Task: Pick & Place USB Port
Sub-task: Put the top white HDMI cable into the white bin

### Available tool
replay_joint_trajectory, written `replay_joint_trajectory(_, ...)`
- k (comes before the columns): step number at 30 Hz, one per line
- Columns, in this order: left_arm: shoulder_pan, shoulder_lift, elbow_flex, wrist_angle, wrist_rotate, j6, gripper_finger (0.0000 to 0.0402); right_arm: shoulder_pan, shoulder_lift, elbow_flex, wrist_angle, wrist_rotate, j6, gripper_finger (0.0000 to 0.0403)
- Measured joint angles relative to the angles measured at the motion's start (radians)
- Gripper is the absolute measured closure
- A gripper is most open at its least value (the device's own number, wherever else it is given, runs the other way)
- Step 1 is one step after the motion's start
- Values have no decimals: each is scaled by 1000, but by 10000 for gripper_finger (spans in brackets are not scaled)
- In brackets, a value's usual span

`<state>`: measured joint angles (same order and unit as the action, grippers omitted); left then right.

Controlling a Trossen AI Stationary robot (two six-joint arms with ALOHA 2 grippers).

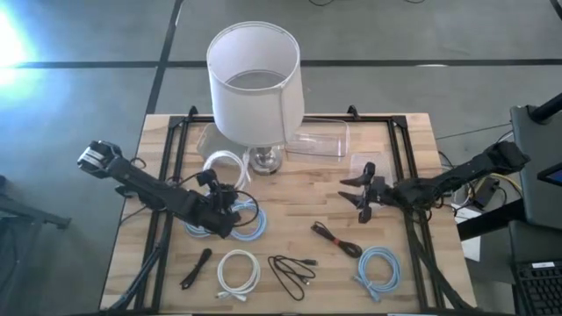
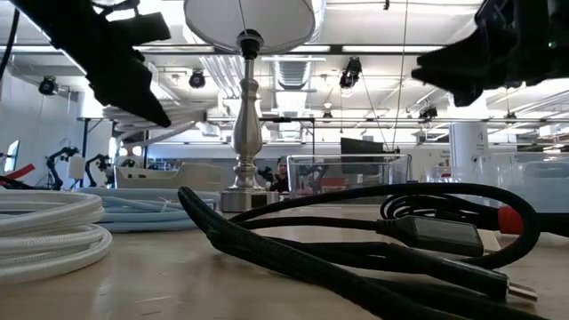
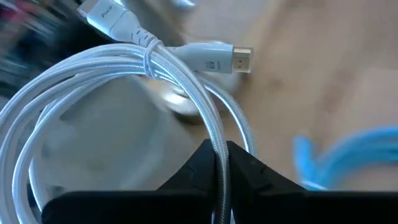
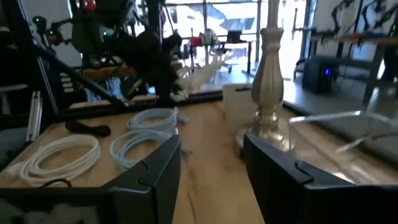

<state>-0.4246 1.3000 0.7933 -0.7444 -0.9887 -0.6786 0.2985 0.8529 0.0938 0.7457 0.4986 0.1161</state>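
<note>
My left gripper point(image 1: 213, 186) point(image 3: 219, 149) is shut on a coil of white braided cable point(image 1: 224, 165) point(image 3: 112, 93). The coil is lifted just left of the lamp base point(image 1: 263, 160), and two white plugs point(image 3: 214, 57) show at its far side. In the low view the coil point(image 2: 173, 117) hangs in the air below the left gripper point(image 2: 133, 89). My right gripper point(image 1: 347, 189) point(image 4: 211, 149) is open and hovers above the right half of the table, touching nothing. A clear plastic box point(image 1: 316, 140) stands on the table to the right of the lamp base. My left gripper pinches a strand of the white cable coil point(image 3: 214, 134) between its two fingers point(image 3: 193, 168). The strand runs lengthwise through the gap between them. The coil spreads out in front of the fingers and is lifted clear of the table.
A lamp with a white shade point(image 1: 255, 79) stands at the far middle. Light-blue coils point(image 1: 248, 224) point(image 1: 379, 268), another white coil point(image 1: 237, 272) and black cables point(image 1: 294, 272) point(image 1: 198, 268) point(image 1: 338, 239) lie on the near half. Bare wood point(image 1: 299, 202) shows between the grippers.
</note>
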Motion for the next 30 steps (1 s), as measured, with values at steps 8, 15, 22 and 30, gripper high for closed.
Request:
replay_joint_trajectory(8, 106, -37, -37, -68, -216, 15, 374, 1, 183, 46, 2, -4, 257, 232)
replay_joint_trajectory(15, 328, -34, -127, -36, -157, 50, 374, 13, 411, 164, 2, -12, 290, 232)
replay_joint_trajectory(22, 537, -34, -173, 241, 43, 253, 370, 14, 634, 349, -3, 23, 216, 232)
replay_joint_trajectory(30, 653, -34, -176, 509, 244, 539, 369, 13, 724, 499, -140, 25, 178, 244)
